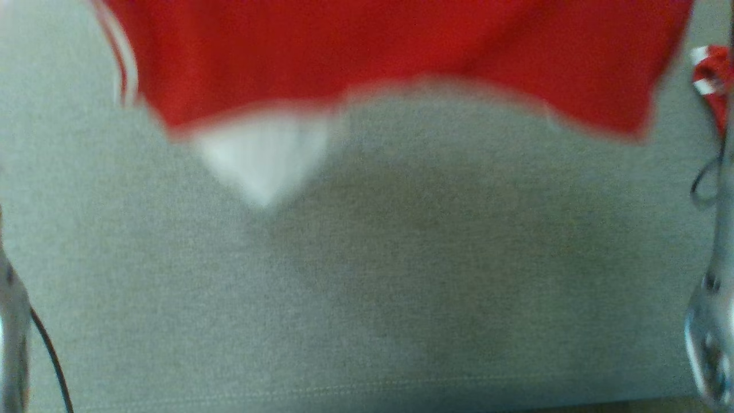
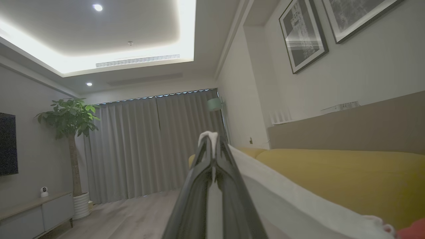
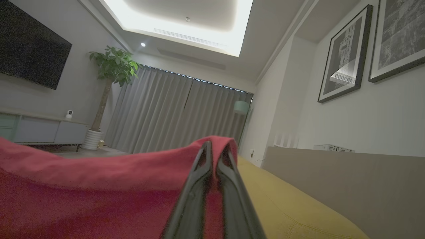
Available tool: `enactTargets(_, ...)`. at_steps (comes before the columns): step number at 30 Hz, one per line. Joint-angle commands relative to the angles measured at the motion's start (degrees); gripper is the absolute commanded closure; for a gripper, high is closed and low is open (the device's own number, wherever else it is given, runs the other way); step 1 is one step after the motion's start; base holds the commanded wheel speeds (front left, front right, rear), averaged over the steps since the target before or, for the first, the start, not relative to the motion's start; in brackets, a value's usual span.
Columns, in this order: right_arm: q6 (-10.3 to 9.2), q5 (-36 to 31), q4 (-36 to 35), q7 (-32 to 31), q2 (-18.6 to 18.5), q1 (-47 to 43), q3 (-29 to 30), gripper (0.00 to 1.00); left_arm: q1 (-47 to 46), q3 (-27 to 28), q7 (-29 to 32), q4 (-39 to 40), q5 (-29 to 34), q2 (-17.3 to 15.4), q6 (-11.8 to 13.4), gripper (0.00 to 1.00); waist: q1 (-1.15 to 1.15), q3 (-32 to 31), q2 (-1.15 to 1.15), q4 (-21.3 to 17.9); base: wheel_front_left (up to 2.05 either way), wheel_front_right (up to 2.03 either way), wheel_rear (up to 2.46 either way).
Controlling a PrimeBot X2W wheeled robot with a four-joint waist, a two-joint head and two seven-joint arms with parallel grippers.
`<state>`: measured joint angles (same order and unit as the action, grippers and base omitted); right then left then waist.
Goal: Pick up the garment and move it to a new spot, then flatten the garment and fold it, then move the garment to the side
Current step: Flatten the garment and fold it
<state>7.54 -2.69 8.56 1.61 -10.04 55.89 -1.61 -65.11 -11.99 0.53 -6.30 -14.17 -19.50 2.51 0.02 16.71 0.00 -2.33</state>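
The garment [image 1: 401, 51] is red with white side stripes and a white triangular patch [image 1: 261, 155]. It hangs blurred across the top of the head view, above a grey cloth surface [image 1: 401, 275]. My left gripper [image 2: 210, 141] is shut on a white edge of the garment [image 2: 282, 199], which trails off to the lower right. In the right wrist view, my right gripper [image 3: 215, 146] is shut on a red fold of the garment [image 3: 99, 179] that drapes away to the left. A bunched red and white corner [image 1: 710, 71] shows at the head view's right edge.
Pale forearms stand at the left edge [image 1: 8, 321] and right edge [image 1: 711, 327] of the head view. A yellow sofa [image 2: 332, 176] with a beige back lies beside both grippers. Further off are grey curtains [image 2: 149, 146], a potted tree [image 2: 71, 132] and a low TV cabinet [image 2: 36, 212].
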Motion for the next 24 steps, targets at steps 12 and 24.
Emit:
enactTargets(12,-0.05,-14.36,28.14,7.94,3.23,18.03,6.38,1.0,-14.18,-2.37,-12.57,-19.0,2.06,5.52,0.01,1.0,-0.02,13.3,0.0,5.83,0.0,0.0,0.0)
enactTargets(24,-0.05,-12.03,42.5,12.97,4.52,8.74,11.72,1.0,8.33,1.43,-15.5,-9.97,-3.79,10.28,-2.86,1.0,-0.02,16.18,0.0,6.43,0.0,0.0,0.0)
